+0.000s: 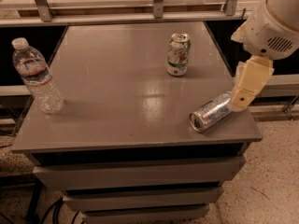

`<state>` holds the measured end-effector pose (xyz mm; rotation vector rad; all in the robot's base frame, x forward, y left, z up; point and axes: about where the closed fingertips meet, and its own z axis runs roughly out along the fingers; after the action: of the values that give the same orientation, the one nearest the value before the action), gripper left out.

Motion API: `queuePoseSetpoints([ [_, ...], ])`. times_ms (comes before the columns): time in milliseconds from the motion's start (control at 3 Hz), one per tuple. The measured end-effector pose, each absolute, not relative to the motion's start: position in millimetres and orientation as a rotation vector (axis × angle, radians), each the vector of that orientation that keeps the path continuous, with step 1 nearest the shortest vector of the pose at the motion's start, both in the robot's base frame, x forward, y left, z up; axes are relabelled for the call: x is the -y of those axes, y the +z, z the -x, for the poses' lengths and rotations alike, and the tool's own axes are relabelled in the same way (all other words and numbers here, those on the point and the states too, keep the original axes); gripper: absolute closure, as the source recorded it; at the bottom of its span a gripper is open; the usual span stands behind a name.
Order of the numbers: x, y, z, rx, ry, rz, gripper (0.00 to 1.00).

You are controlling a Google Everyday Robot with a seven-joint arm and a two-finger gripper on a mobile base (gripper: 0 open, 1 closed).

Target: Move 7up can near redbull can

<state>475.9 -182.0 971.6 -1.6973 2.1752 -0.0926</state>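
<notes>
**7up can waiting, untouched**

Your tool [245, 90] hangs at the right edge of the surface [107, 87], close by the redbull can [212, 113], which lies on its side near the front right corner (the tool is open). The 7up can [178, 54] stands upright toward the far edge, well apart from both. Judging by that, the reach comes first.

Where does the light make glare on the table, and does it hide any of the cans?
Camera view: a pale glare patch lies on the table, between the water bottle and the lying redbull can, covering neither can. Camera view: the redbull can's metal also shines; the gripper hangs at the table's right edge, by that can's far end.
</notes>
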Motion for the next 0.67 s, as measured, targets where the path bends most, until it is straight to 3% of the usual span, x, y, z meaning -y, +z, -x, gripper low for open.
queuePoseSetpoints([
  [667,159,963,-518,-2.166,-0.108,1.633,0.00],
])
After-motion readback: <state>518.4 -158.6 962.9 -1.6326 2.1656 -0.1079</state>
